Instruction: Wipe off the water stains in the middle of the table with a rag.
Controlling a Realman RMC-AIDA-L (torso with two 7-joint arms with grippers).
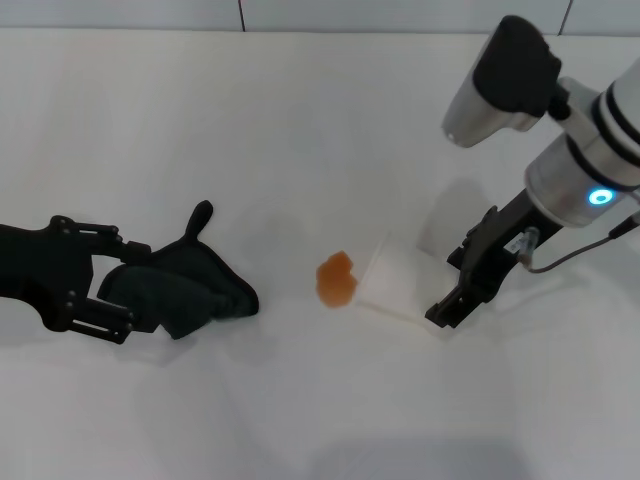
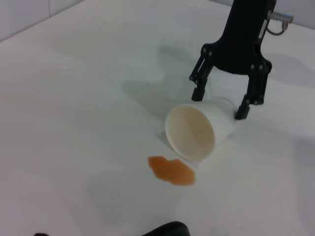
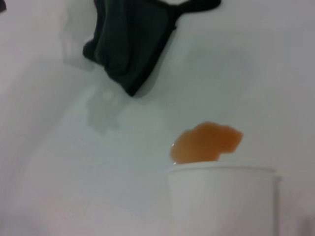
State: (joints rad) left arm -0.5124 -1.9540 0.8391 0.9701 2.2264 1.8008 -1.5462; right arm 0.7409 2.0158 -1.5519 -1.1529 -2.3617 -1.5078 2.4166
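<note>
The rag (image 1: 190,285) is a bunched black cloth on the white table (image 1: 250,130), left of centre, with a pointed tail sticking up. My left gripper (image 1: 120,288) lies at the rag's left end, open, with the cloth's edge between its fingers. The water stains (image 1: 337,278) form a small orange-brown blot in the middle, right of the rag (image 3: 130,44). The blot (image 2: 171,170) touches the mouth of a tipped white cup (image 2: 199,130). My right gripper (image 2: 219,104) stands open, straddling the cup's base end.
The white cup (image 1: 400,285) lies on its side between the stain and my right gripper (image 1: 448,290), mouth toward the stain (image 3: 206,142). The right arm's silver and black body rises at the upper right. A wall runs along the table's far edge.
</note>
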